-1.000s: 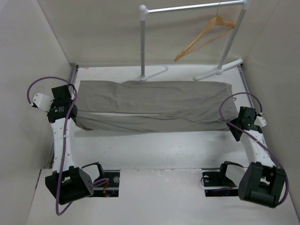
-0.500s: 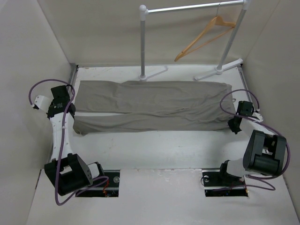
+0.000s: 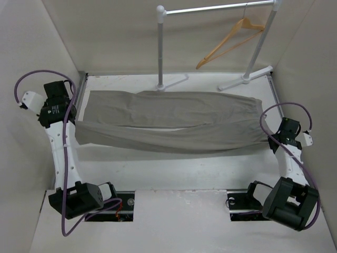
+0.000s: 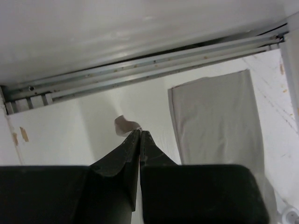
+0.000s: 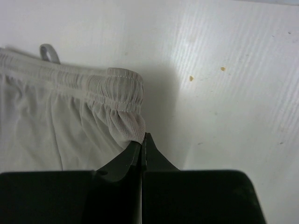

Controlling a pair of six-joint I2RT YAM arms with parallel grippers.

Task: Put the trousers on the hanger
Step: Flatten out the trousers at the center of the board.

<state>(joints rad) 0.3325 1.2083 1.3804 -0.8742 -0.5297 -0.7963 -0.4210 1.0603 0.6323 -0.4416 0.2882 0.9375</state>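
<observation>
Nearest on the left, the left gripper (image 4: 140,134) has its jaws pressed together on a small fold of cloth at the leg end of the trousers (image 3: 174,122). On the right, the right gripper (image 5: 142,139) pinches the gathered waistband corner, its jaws tight together. Between them the trousers stretch across the white table (image 3: 174,166), the near edge casting a shadow beneath it. At the back, the hanger (image 3: 231,41) hangs tilted on the clothes rail (image 3: 210,9), well apart from the cloth.
</observation>
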